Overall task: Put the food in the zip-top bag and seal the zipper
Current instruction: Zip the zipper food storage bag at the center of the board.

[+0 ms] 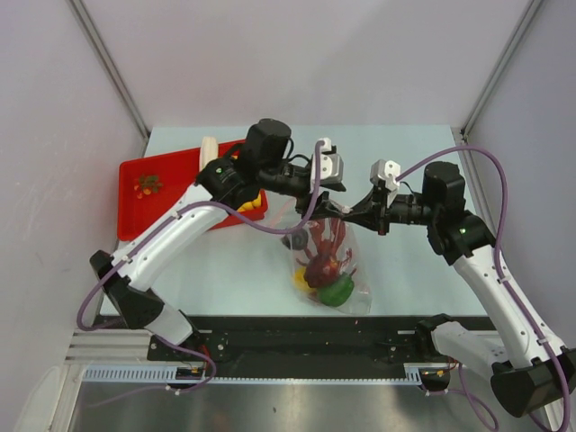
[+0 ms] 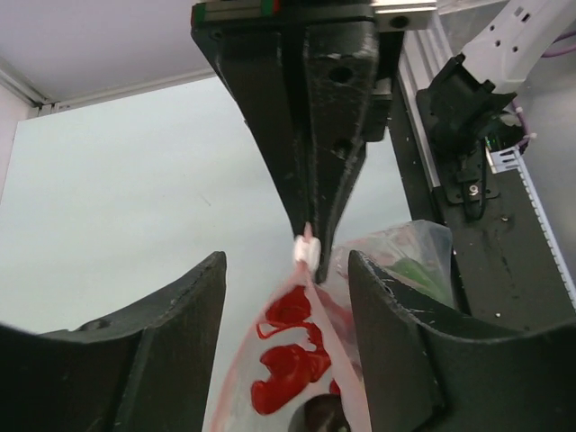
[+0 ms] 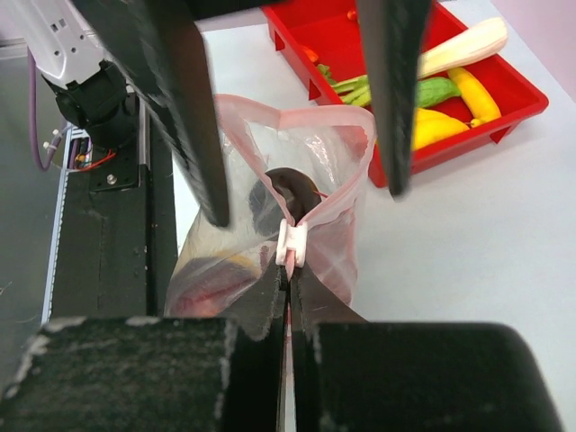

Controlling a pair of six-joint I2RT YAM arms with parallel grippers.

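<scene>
Table: pale tabletop [image 1: 405, 261] between plain grey walls, arm bases at the near edge.
Bag: the zip-top bag [image 1: 353, 241] sits mid-table, its mouth raised toward the far side between the 2 arms and its body trailing toward the near edge.
Contents: lobster [image 2: 288, 364], green bell pepper [image 1: 337, 290] and a dark round fruit [image 3: 286, 191] are inside.
Zipper: the zipper [image 3: 270, 104] gapes in an open loop, so the seal is not yet made.
Right pincer: the right gripper [image 3: 290, 270] is pinched tight on the white slider [image 3: 292, 243] at 1 end of the strip.
Left pincer: the left gripper [image 2: 286, 261] stands wide apart, 1 finger on each side of the mouth, gripping nothing.
Key relation: the loop lies straight ahead of the right pincer, its long axis running away from the slider toward the left arm. Judged from this, the left arm is nearer the free end and would have to hold it while the slider travels.
Views: only the right wrist view shows the mouth open; the top view alone shows the bag's whole lie.
Leftovers: bananas [image 3: 441, 126] and leek [image 3: 459, 47] lie in the red tray [image 1: 135, 211], right beside the bag.
</scene>
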